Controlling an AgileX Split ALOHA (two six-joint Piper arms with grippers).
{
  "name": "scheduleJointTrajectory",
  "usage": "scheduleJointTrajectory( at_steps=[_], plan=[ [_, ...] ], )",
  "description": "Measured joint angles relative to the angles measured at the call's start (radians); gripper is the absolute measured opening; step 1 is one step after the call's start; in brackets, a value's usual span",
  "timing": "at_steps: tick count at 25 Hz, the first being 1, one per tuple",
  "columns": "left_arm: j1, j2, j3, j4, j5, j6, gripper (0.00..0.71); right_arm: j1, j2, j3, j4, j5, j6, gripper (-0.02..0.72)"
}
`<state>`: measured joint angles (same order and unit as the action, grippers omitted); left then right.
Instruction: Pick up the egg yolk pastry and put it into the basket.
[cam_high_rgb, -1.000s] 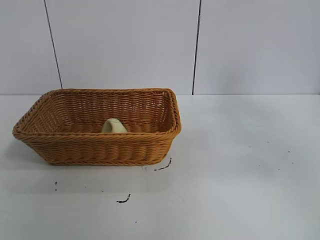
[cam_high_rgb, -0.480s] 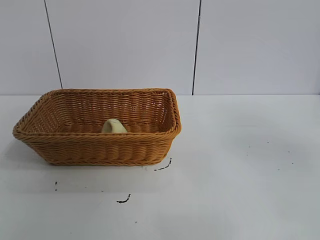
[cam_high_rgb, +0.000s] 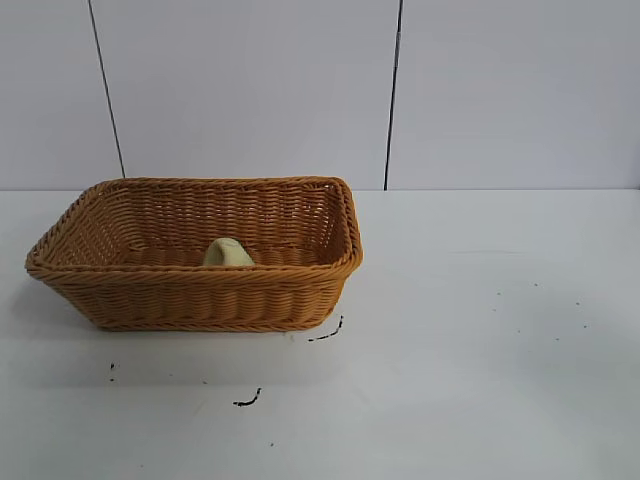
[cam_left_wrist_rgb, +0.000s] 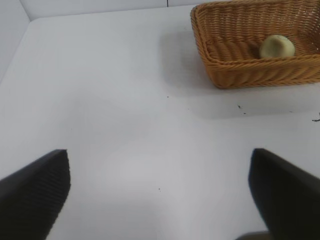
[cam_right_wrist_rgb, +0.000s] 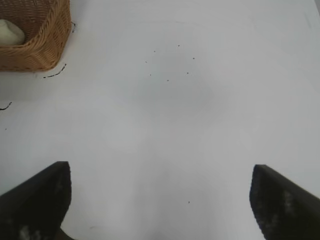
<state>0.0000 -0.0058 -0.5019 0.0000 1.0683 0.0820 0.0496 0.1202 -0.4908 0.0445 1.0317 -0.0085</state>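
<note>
The pale yellow egg yolk pastry (cam_high_rgb: 228, 252) lies inside the orange-tan wicker basket (cam_high_rgb: 200, 300) at the left of the table, tilted on its edge near the front wall. It also shows in the left wrist view (cam_left_wrist_rgb: 276, 46) inside the basket (cam_left_wrist_rgb: 250, 70), and in the right wrist view (cam_right_wrist_rgb: 10, 33) in the basket's corner (cam_right_wrist_rgb: 45, 50). My left gripper (cam_left_wrist_rgb: 160, 192) is open and empty over bare table, well away from the basket. My right gripper (cam_right_wrist_rgb: 160, 197) is open and empty over bare table. Neither arm shows in the exterior view.
The white table (cam_high_rgb: 480, 330) carries small black marks (cam_high_rgb: 247, 400) in front of the basket and scattered specks at the right. A white panelled wall stands behind.
</note>
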Motion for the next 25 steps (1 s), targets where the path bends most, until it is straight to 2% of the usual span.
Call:
scheduleJointTrajectory(
  at_steps=[9,25],
  plan=[
    [0.000,0.000,0.000,0.000,0.000,0.000,0.697,0.000,-0.121,0.001,0.000,-0.003,0.000,0.695],
    [0.000,0.000,0.000,0.000,0.000,0.000,0.697,0.000,-0.123,0.001,0.000,-0.003,0.000,0.695]
  ],
)
